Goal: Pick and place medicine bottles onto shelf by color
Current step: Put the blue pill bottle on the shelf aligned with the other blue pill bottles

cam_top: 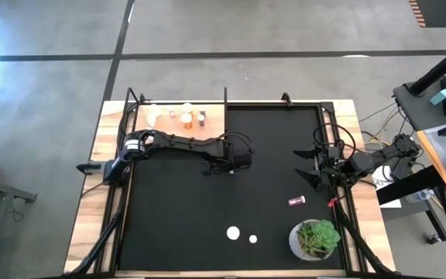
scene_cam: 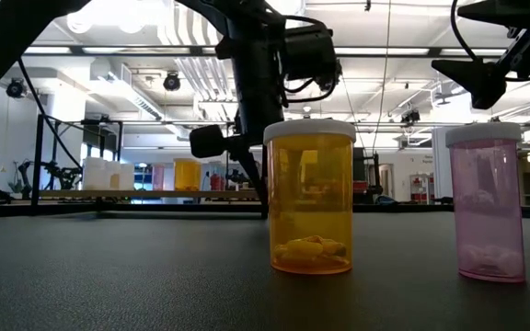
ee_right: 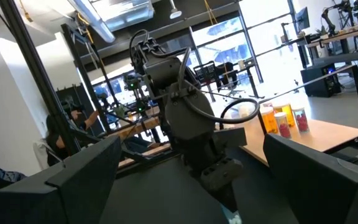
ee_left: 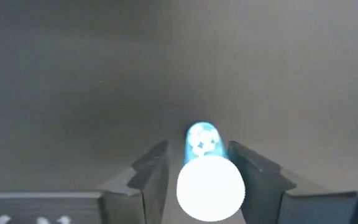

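Note:
A small blue medicine bottle (ee_left: 201,138) with a white cap (ee_left: 210,186) stands upright on the black mat (cam_top: 176,209), near its middle. My left gripper (ee_left: 197,148) points down over it, one finger on each side and close to it. A strip of mat shows between one finger (ee_left: 154,171) and the bottle; I cannot tell whether the other finger touches it. The shelf (cam_top: 211,116) at the mat's far left corner carries several bottles (cam_top: 186,118). My right gripper (cam_top: 307,167) waits wide open at the mat's right edge.
An orange bottle (scene_cam: 311,198) and a pink bottle (scene_cam: 489,202) stand near the mat's front edge. Another pink bottle (cam_top: 296,201) lies on its side at the right. A green plant in a white pot (cam_top: 316,239) fills the near right corner.

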